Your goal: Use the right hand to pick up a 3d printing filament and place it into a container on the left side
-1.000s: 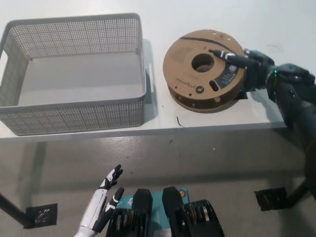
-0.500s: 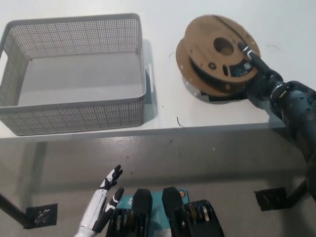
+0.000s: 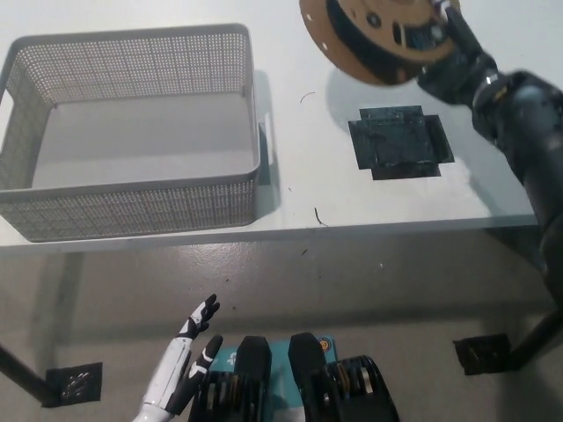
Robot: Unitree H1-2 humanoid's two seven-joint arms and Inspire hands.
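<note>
One filament spool (image 3: 374, 40) held up off the tabletop (image 3: 299, 158) at far right, black right hand (image 3: 453, 57) fingers closed on it. One grey basket (image 3: 132, 132) left. One black mat (image 3: 400, 142). White left hand (image 3: 185, 365) low, fingers spread, holding nothing.

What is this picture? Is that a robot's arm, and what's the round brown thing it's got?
Yes, it is a robot. The picture comes from a camera on its head, looking down, a bit like looking at your own hands. The black right hand at the top right is holding a filament spool, a round brown cardboard reel of 3D printer thread, lifted above the white table. On the table lie a dark square patch, right under where the reel hangs, and a big grey mesh basket on the left with nothing visible inside. The robot's white left hand rests low down below the table edge, fingers apart, holding nothing. The reel is meant to go into the basket, but it isn't there yet.
</note>
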